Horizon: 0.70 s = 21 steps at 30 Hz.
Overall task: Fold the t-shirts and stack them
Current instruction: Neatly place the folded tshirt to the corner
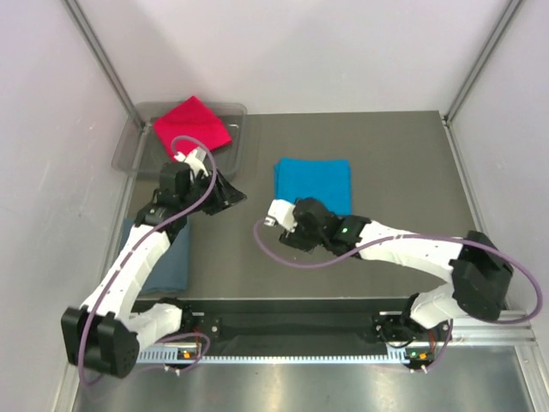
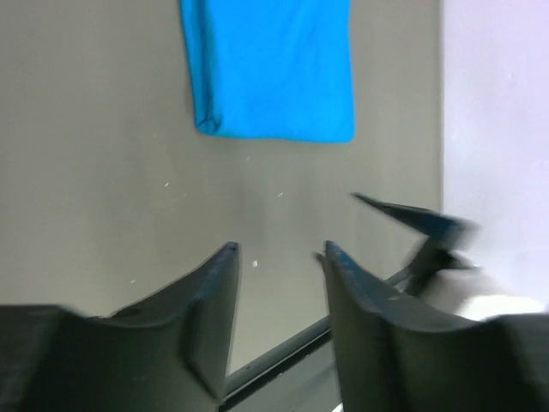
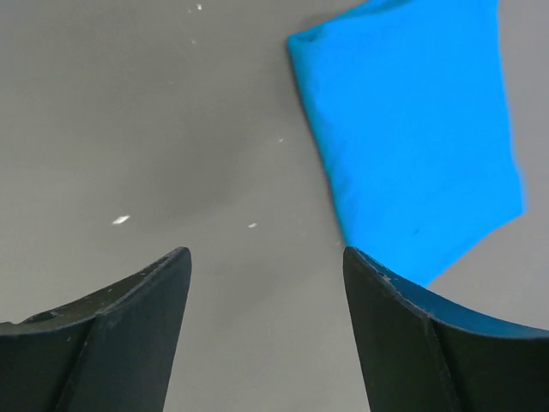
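Three shirts: how many are stacked? asks the operator.

None, I answer. The blue shirt point(image 1: 313, 184) lies folded flat at the middle of the table point(image 1: 395, 154), alone. The red shirt point(image 1: 193, 124) sits in the tray point(image 1: 127, 153) at the back left, and it looks folded too. The grey shirt point(image 1: 170, 257) lies at the near left, partly under my left arm, so I can't vouch for every edge.

Are you holding anything?

No. My left gripper point(image 2: 279, 249) has its fingers partway apart over bare table, with nothing between them. My right gripper point(image 3: 266, 253) stands wider, also empty, just beside the blue shirt's corner.

So what's left?

As I judge it, the folding is about done and the stacking is all to do. The three lie well apart, so two must be carried onto the third.
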Tool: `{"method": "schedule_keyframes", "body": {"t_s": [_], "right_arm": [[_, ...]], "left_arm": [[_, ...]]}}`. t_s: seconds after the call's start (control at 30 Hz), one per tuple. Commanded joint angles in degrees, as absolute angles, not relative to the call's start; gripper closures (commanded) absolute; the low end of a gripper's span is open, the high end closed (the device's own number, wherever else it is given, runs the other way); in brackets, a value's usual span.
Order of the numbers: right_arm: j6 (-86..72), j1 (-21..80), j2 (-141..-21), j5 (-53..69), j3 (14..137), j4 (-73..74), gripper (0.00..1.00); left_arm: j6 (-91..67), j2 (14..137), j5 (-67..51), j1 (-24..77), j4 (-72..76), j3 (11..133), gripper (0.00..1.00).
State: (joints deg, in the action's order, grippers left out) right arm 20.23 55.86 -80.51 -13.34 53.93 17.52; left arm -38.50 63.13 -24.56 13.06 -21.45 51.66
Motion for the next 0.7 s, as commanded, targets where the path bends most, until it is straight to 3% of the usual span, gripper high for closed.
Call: {"method": "schedule_keyframes", "body": {"t_s": [0.0, 0.1, 0.23, 0.5, 0.67], "right_arm": [[34.6, 57.7, -86.5, -22.2, 56.3, 11.3, 0.29], [40.2, 58.1, -90.0, -22.2, 57.6, 7.9, 0.34], [44.8, 58.1, -97.5, -21.4, 61.1, 6.4, 0.46], [50.2, 58.0, -107.0, -22.4, 65.8, 4.0, 0.47], [52.3, 56.7, -110.6, -21.4, 68.8, 5.8, 0.5]], "left_arm": [[-43.8, 58.5, -21.7, 12.2, -19.1, 50.9, 0.49], [-48.4, 57.9, -20.1, 11.3, -22.2, 51.0, 0.41], [-49.6, 57.7, -19.4, 8.7, -25.7, 51.4, 0.39], [-58.3, 58.4, -15.1, 4.0, -38.0, 53.0, 0.36], [-61.1, 58.0, -14.8, 3.9, -38.1, 51.7, 0.33]]}}
